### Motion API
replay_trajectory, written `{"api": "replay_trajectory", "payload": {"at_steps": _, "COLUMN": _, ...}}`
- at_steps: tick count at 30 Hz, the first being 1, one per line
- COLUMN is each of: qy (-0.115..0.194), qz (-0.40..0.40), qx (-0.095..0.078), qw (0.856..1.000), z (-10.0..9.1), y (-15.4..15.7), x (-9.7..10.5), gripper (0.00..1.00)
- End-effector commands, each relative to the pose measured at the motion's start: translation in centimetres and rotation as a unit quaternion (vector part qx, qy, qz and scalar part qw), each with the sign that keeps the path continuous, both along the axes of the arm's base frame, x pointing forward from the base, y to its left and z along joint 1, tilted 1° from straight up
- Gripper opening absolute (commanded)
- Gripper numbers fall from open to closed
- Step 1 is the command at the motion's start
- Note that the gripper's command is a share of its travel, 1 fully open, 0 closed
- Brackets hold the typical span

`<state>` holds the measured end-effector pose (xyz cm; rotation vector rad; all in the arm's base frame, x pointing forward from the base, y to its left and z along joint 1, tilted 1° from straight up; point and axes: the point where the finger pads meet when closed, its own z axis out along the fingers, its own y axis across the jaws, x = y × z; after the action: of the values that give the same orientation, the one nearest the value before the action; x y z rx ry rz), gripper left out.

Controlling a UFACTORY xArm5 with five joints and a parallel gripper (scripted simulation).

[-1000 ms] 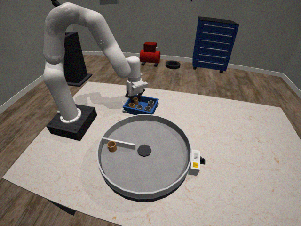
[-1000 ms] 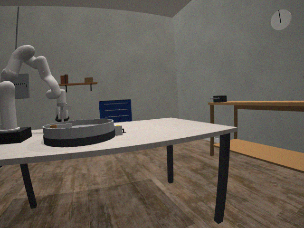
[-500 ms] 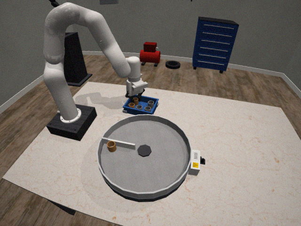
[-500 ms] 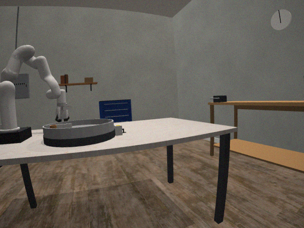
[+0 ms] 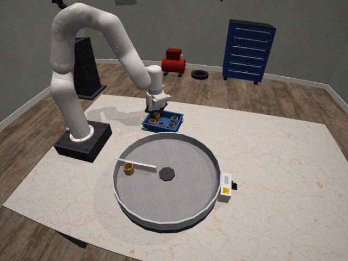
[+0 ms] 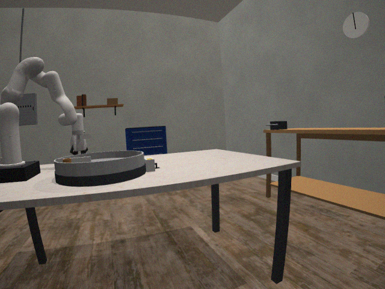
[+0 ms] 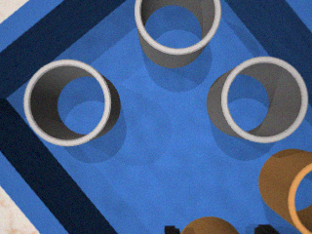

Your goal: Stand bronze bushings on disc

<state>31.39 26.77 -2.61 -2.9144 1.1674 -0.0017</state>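
Note:
My gripper (image 5: 156, 112) (image 7: 215, 229) is down in the blue crate (image 5: 178, 125) (image 7: 34, 44), shut on a bronze bushing (image 5: 156, 116) (image 7: 210, 226) whose top shows at the bottom edge of the wrist view. A second bronze bushing (image 5: 151, 121) (image 7: 288, 187) stands in the crate beside it. Three steel bushings (image 5: 174, 119) (image 7: 68, 102) (image 7: 175, 29) (image 7: 263, 99) stand upright in the crate. Another bronze bushing (image 5: 128, 167) (image 6: 67, 160) stands upright on the turntable's grey disc (image 5: 168, 196), left of the dark hub (image 5: 167, 173).
A white bar (image 5: 136, 163) reaches from the disc's raised rim (image 5: 216, 165) (image 6: 99, 161) toward the hub, right behind the bushing on the disc. A white control box (image 5: 225, 187) sits at the turntable's right side. The arm's black base (image 5: 84, 141) stands left of the crate.

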Motion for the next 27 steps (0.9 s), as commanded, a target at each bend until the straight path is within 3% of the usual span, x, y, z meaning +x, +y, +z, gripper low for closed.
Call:
{"api": "replay_trajectory", "payload": {"at_steps": 1, "qy": -0.001, "qz": 0.0, "qx": 0.001, "qw": 1.0, "z": 0.2, "y": 0.1, "x": 0.1, "gripper": 0.0}}
{"api": "replay_trajectory", "payload": {"at_steps": 11, "qy": -0.001, "qz": 0.0, "qx": 0.001, "qw": 1.0, "z": 1.6, "y": 0.1, "x": 0.1, "gripper": 0.0}}
{"api": "replay_trajectory", "payload": {"at_steps": 27, "qy": -0.001, "qz": 0.0, "qx": 0.001, "qw": 1.0, "z": 7.9, "y": 0.2, "x": 0.0, "gripper": 0.0}}
